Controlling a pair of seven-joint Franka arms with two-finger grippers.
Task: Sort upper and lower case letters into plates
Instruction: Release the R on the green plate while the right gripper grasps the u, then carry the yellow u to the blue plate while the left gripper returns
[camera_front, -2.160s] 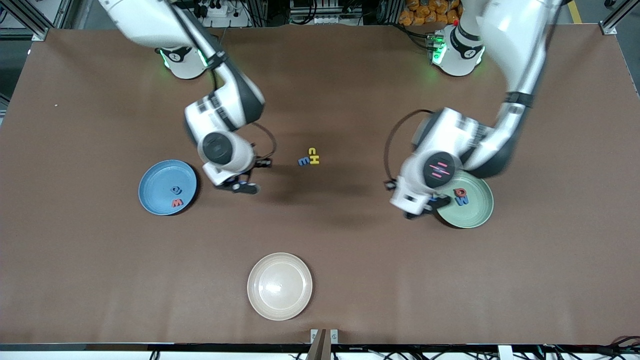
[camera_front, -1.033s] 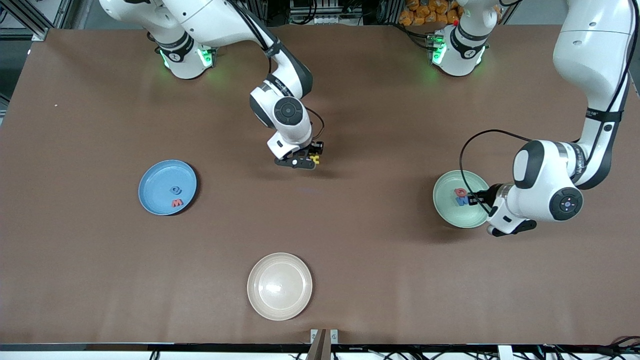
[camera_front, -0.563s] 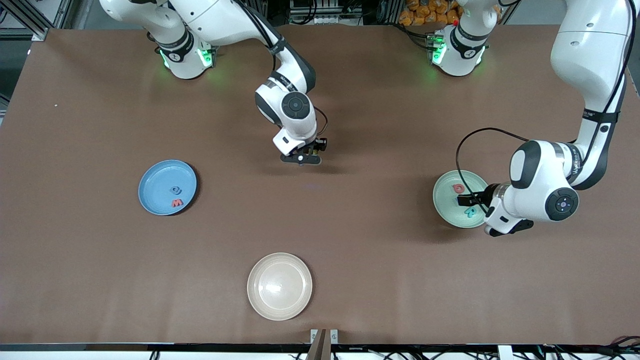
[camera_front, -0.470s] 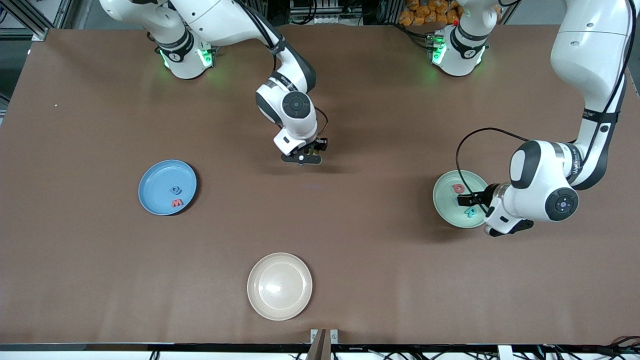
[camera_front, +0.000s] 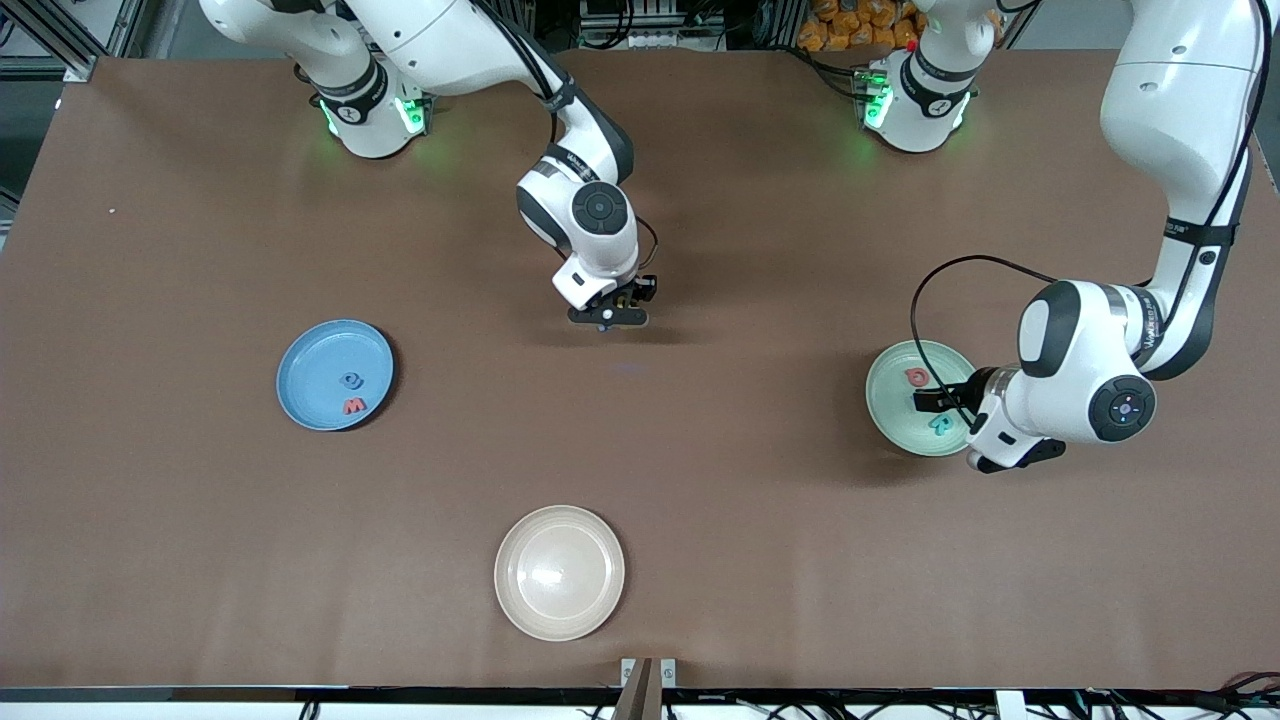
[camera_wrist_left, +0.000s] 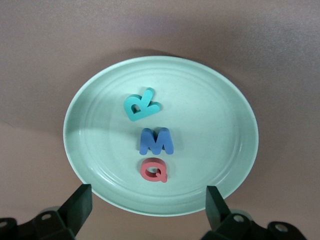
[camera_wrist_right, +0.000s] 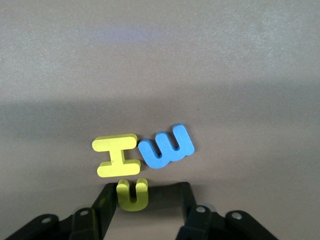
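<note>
Letters (camera_wrist_left: 150, 140) now number three in the mint plate (camera_front: 890, 425): left gripper (camera_wrist_left: 148, 205), fingers spread, just dropped the teal R (camera_wrist_left: 141, 104), while the right gripper (camera_wrist_right: 146, 204) straddles the small yellow letter (camera_wrist_right: 132, 193) on the bench (camera_front: 700, 520), fingers spread.

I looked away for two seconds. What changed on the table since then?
The right gripper swung from beside the light blue plate to the three loose letters mid-table, its open fingers now around the small yellow U. The left gripper shifted across the mint green plate, where a teal R now lies with the blue M and red Q. The beige plate stayed.
</note>
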